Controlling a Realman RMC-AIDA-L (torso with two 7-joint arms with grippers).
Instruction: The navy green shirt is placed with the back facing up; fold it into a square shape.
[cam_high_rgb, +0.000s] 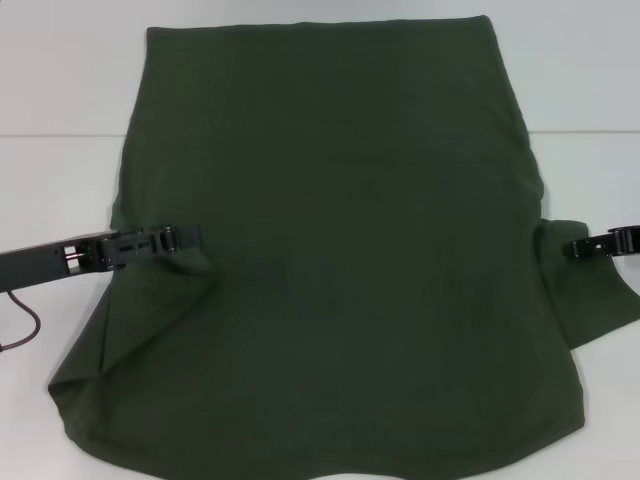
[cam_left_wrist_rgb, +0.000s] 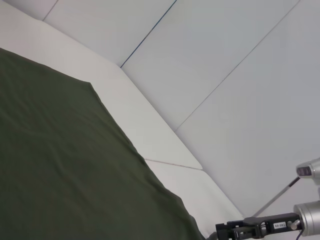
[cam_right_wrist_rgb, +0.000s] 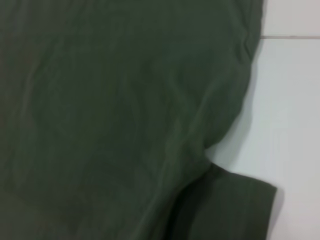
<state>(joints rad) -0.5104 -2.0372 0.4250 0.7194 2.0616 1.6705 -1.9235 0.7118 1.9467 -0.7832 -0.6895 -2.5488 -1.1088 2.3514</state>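
Shirt: soft matt cloth, lightly creased; table: smooth white, slight sheen.

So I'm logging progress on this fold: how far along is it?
Early. The navy green shirt lies spread flat on the white table, plain side up, and the left sleeve is folded in. Now: the left gripper is at the shirt's left edge by the sleeve, and the right gripper is over the right sleeve. Left: folding the sides in, then squaring it up.
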